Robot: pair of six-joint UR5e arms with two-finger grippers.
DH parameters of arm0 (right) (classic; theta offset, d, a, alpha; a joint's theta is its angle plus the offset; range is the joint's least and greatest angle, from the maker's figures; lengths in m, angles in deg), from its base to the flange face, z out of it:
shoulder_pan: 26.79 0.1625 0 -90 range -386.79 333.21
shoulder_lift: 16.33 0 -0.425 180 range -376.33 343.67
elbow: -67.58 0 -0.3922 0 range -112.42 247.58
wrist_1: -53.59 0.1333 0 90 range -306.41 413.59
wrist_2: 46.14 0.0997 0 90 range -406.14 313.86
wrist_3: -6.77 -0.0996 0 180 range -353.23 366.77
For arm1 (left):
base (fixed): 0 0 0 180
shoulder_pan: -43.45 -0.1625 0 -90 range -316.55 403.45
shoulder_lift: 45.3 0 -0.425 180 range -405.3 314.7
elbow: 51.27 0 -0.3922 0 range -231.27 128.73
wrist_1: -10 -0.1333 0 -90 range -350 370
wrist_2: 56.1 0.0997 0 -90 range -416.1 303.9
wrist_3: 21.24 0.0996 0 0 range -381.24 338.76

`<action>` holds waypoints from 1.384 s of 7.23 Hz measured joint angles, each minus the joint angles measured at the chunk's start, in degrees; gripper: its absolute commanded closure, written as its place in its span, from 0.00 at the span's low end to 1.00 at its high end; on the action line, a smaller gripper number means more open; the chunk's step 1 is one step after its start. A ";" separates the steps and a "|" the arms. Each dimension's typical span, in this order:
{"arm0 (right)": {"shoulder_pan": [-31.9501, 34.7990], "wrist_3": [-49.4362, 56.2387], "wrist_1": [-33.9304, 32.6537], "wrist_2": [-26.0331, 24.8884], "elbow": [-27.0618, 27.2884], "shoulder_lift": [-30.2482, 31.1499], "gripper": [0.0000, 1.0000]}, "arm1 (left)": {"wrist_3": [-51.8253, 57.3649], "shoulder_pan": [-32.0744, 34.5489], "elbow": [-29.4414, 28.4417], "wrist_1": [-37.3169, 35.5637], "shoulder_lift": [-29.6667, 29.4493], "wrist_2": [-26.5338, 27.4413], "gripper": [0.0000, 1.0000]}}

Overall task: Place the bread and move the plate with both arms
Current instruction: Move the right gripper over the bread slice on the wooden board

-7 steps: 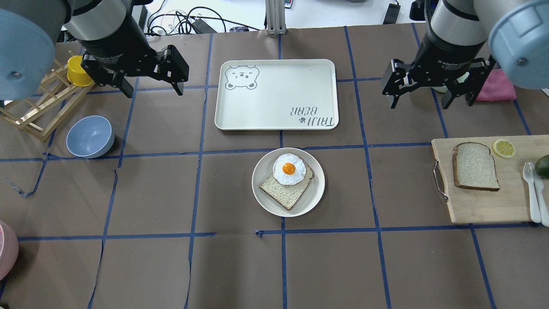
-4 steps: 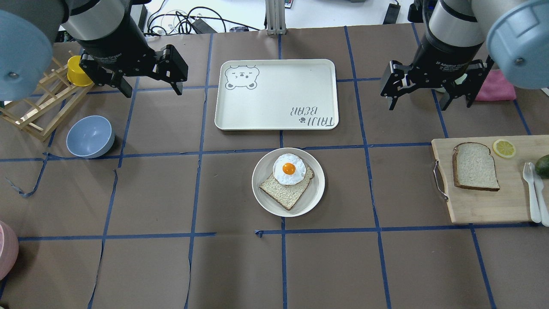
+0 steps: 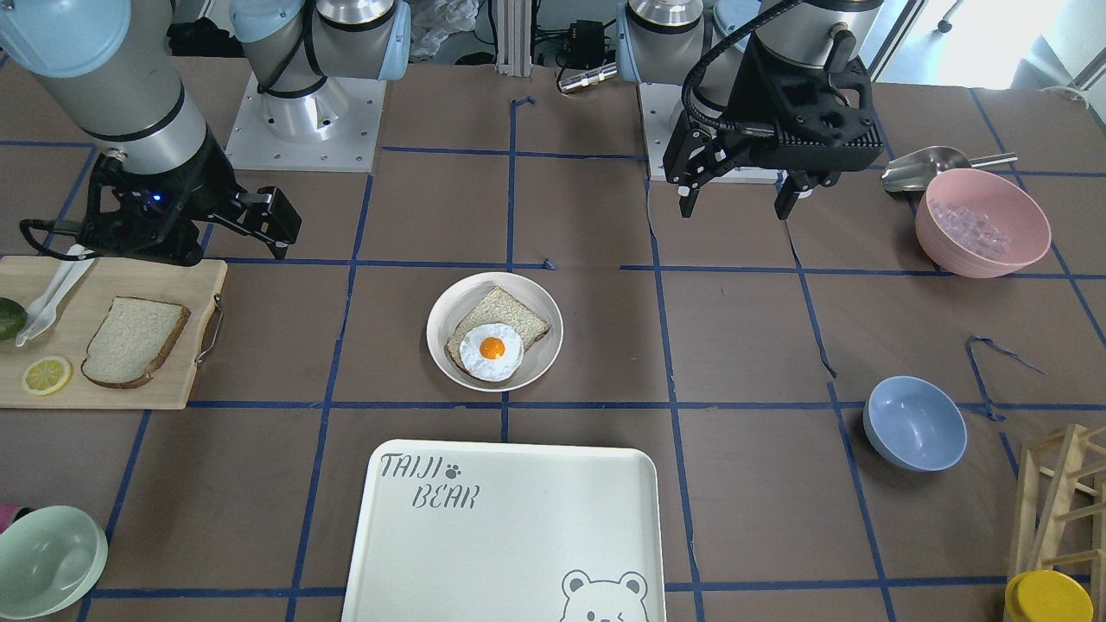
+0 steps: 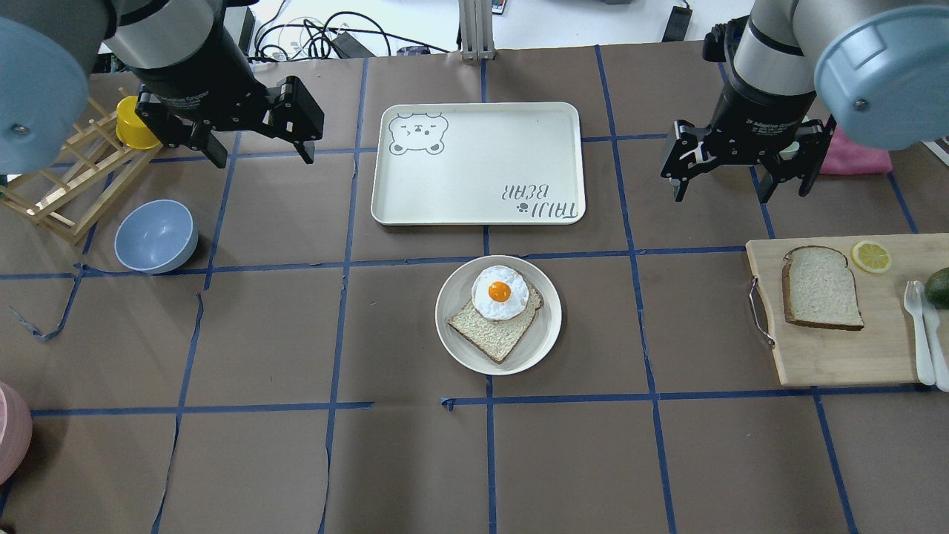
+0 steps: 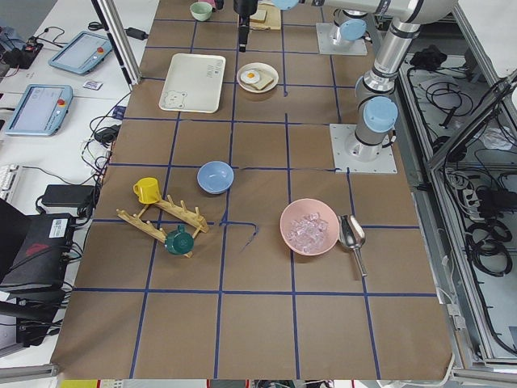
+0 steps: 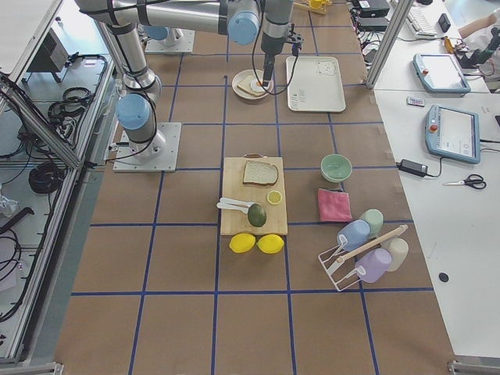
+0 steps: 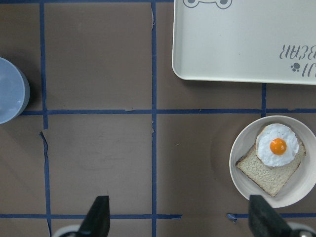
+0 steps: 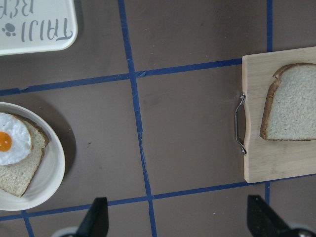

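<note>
The pale bread slice (image 4: 821,288) lies flat on a wooden cutting board (image 4: 838,360) at the right; it also shows in the right wrist view (image 8: 291,101) and the front view (image 3: 134,341). The round off-white plate (image 4: 549,326) sits mid-table and holds a tanner slice with a fried egg (image 4: 500,291); the plate also shows in the left wrist view (image 7: 239,180). My right gripper (image 4: 730,194) is open and empty, in the air beyond the board. My left gripper (image 4: 265,157) is open and empty, in the air at the far left.
A white bear-printed tray (image 4: 478,163) lies just beyond the plate. A lemon slice (image 4: 871,256), an avocado and white cutlery (image 4: 923,334) share the board. A blue bowl (image 4: 156,236), a wooden rack and a yellow cup are at left. A pink cloth (image 4: 860,152) lies behind my right gripper.
My right gripper has shifted a little nearer to the cutting board and turned slightly. My left gripper has hardly moved. Bread and plate have not moved.
</note>
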 measured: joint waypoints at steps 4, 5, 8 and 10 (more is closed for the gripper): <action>-9.11 4.84 -8.89 -0.06 2.30 -4.75 0.19 | 0.00 0.00 0.05 0.00 0.01 -0.02 0.00; -10.59 4.98 -13.40 -0.10 4.53 -5.95 0.31 | 0.00 0.01 0.08 0.00 0.01 -0.01 0.00; -14.26 4.80 -23.34 -1.64 10.93 -9.83 0.33 | 0.00 0.08 0.09 0.00 0.01 0.02 0.00; -15.46 4.41 -26.22 -4.21 12.14 -12.54 0.35 | 0.00 0.09 0.09 0.06 0.01 0.02 0.00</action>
